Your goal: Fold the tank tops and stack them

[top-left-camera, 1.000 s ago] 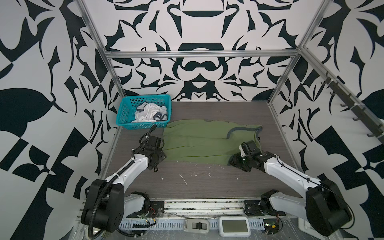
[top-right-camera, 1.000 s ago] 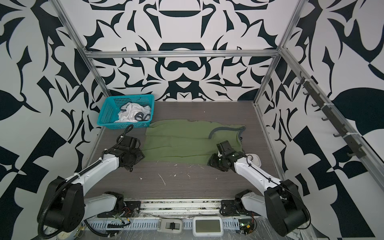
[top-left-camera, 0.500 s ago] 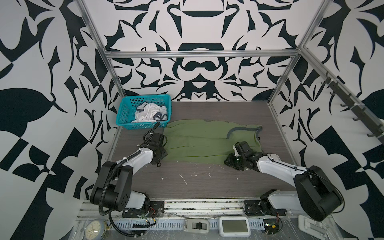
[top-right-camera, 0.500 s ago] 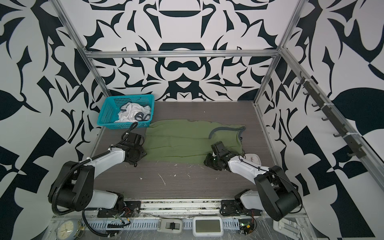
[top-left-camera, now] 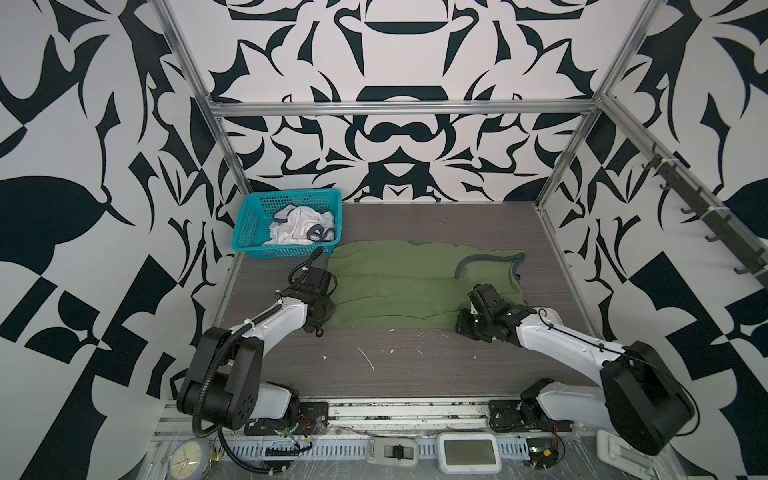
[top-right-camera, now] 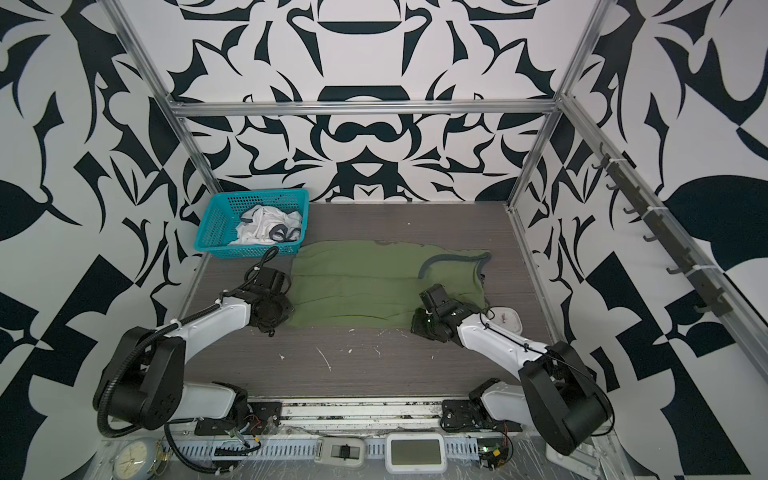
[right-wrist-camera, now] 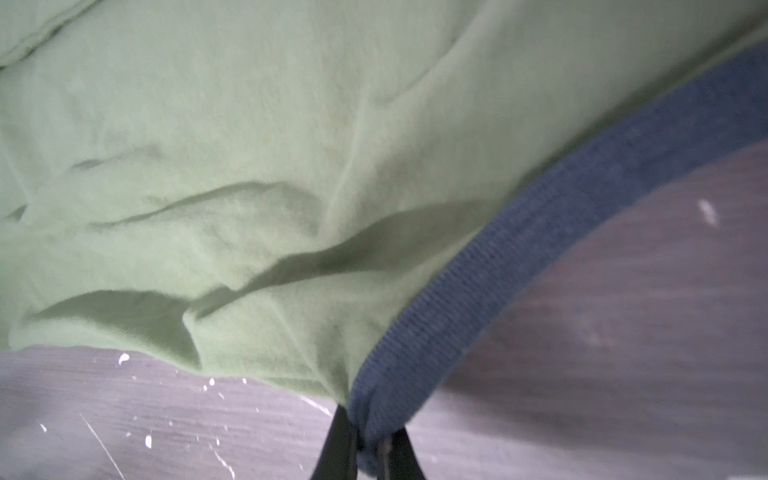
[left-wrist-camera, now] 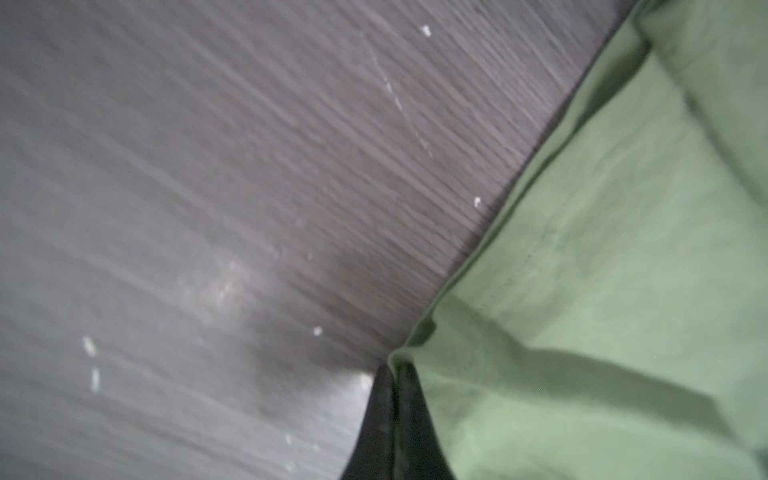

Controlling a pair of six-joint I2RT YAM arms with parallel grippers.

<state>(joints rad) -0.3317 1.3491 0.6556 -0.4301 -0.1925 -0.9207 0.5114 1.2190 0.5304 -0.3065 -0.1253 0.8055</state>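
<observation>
An olive green tank top (top-left-camera: 399, 286) (top-right-camera: 365, 282) lies spread flat across the table, its grey-blue trim (top-left-camera: 486, 259) toward the right. In the left wrist view my left gripper (left-wrist-camera: 395, 376) is shut on the green top's (left-wrist-camera: 602, 291) near-left hem corner. In both top views my left gripper (top-left-camera: 321, 311) (top-right-camera: 272, 309) sits low at that corner. My right gripper (right-wrist-camera: 370, 419) (top-left-camera: 471, 324) is shut on the grey-blue trim (right-wrist-camera: 540, 232) at the near-right edge. A white tank top (top-left-camera: 299, 226) (top-right-camera: 266, 226) lies crumpled in the basket.
The teal mesh basket (top-left-camera: 249, 232) stands at the back left, next to the green top's far-left corner. A white oval device (top-right-camera: 505, 320) lies by the right arm. White flecks dot the table's front (top-left-camera: 368, 357). Metal frame posts bound the table.
Both grippers were open a second ago and have closed on the green top's near edge. The left one slid to the hem corner, the right one to the trim.
</observation>
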